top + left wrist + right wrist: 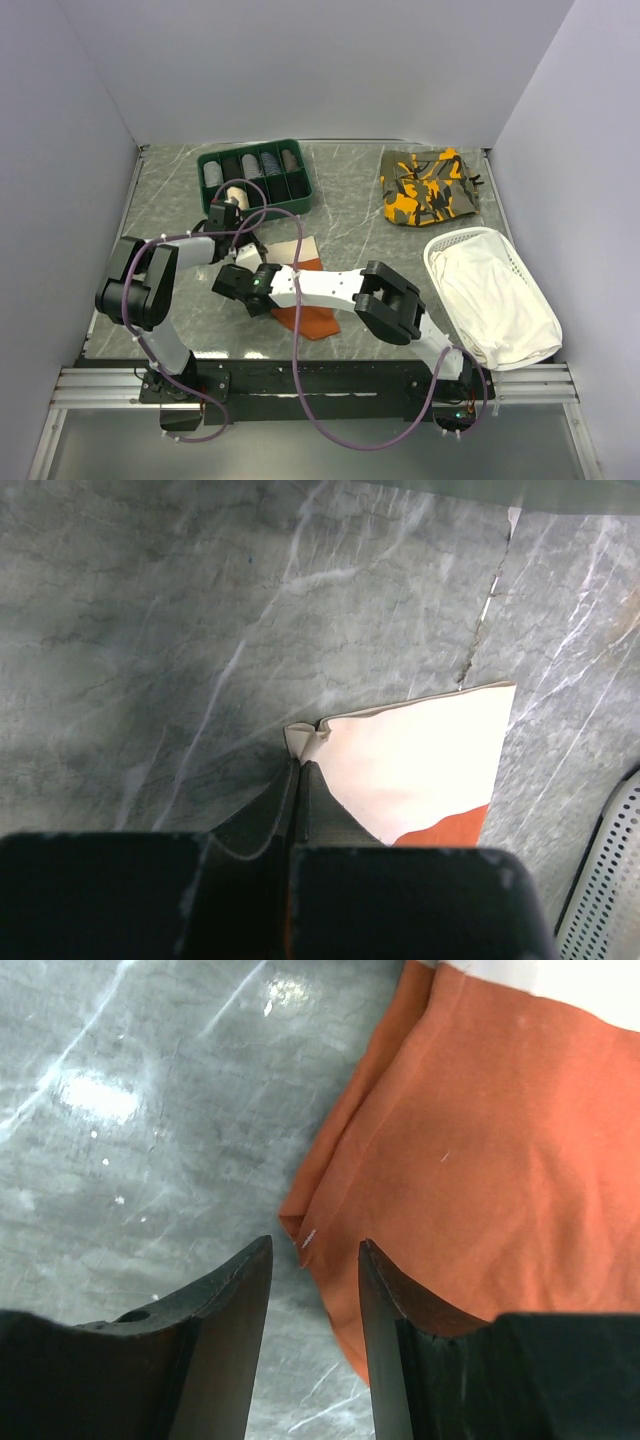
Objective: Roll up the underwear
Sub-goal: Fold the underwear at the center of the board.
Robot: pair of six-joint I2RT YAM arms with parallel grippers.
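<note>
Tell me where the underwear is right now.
Top view: the underwear lies mid-table, between the green tray and the arm bases, partly hidden under the right arm.

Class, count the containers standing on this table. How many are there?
2. A green divided tray at the far left-centre; a white mesh basket at the right edge, holding a white cloth. None appears hidden.

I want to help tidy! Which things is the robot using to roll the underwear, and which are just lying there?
For the job:
underwear
left gripper, pinching its white corner
right gripper, open at its orange edge

Just lying about:
green tray
camouflage garment
white cloth
white basket
</note>
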